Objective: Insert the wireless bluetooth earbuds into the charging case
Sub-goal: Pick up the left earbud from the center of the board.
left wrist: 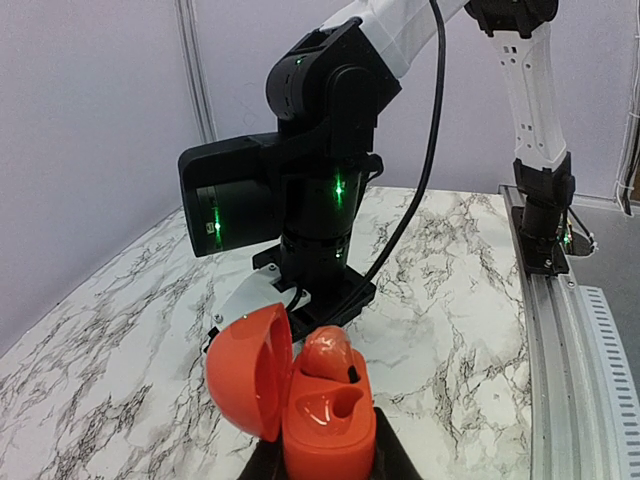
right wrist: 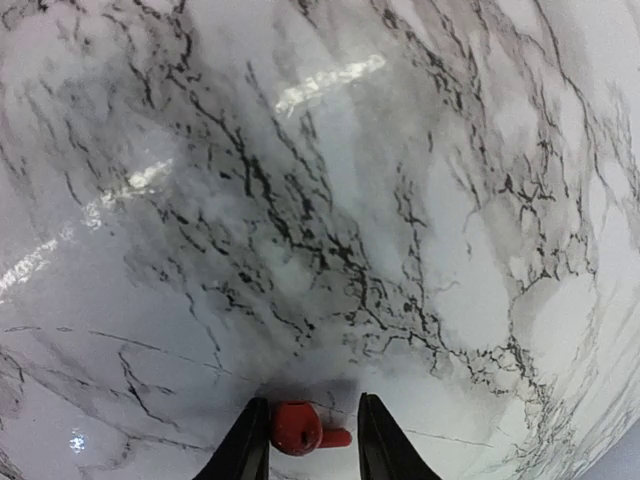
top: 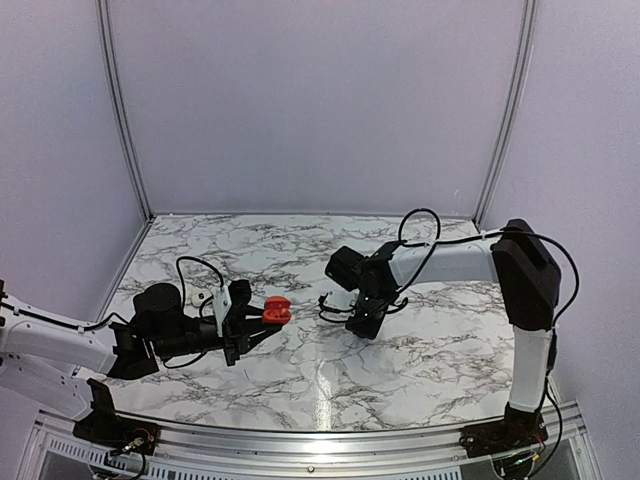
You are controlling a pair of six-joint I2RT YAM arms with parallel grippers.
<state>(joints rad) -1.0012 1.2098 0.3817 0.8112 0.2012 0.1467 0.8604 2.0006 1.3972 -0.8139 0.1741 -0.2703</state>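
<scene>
- On a marble-patterned desk walled by plain pale panels, a metal rail lines the near edge.
- The left pincer, clamped tight, holds the red charging case, its lid open and a seated earbud inside.
- At the case's 3 o'clock, the right pincer straddles the loose earbud on the desk, jaws narrowly apart; whether they grip it cannot be told.
- The right arm looms to the right of the case.
</scene>
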